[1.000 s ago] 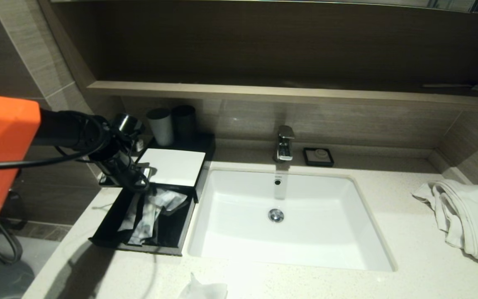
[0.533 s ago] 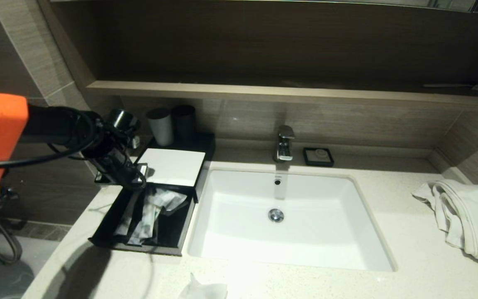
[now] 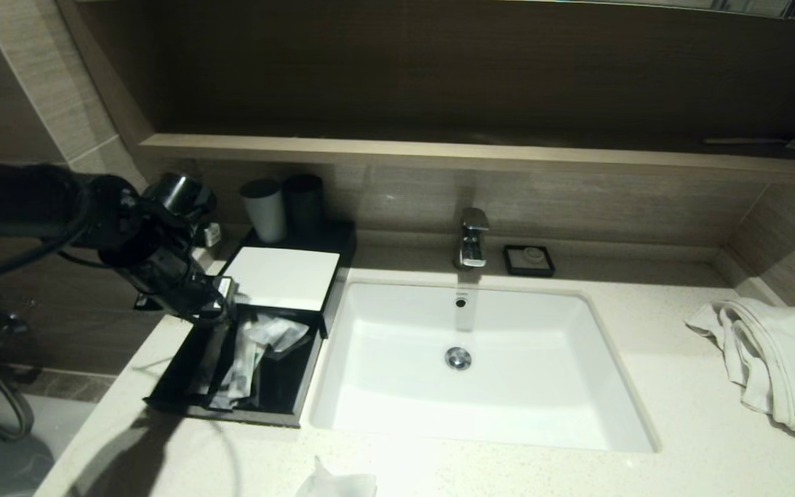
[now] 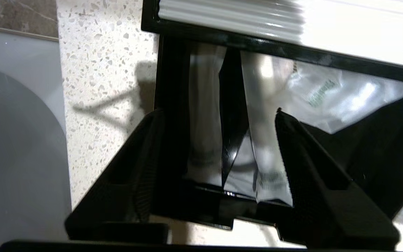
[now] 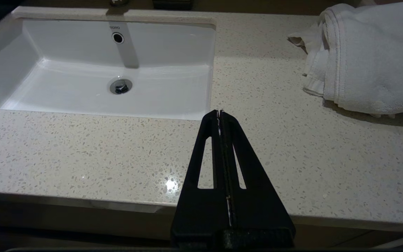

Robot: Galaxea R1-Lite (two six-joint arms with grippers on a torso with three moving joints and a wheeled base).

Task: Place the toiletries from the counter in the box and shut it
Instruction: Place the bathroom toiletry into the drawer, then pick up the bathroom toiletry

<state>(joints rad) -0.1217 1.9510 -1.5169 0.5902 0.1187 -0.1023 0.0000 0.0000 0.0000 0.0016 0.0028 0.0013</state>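
The counter [image 3: 680, 428] carries the box [image 3: 286, 276] left of the sink [image 3: 480, 359], its drawer pulled out with wrapped toiletries [image 3: 246, 352] lying inside. The left gripper [image 4: 219, 115] hangs over them, jaws apart and empty. The right gripper [image 5: 220, 113] is closed, parked at the counter's front edge.

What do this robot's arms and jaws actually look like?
The left arm is a black tube with an orange casing, black cables looping alongside and a shiny metal wrist cap. The left gripper has wedge-shaped matte black jaws. The right gripper has black triangular jaws with slot-shaped cutouts.
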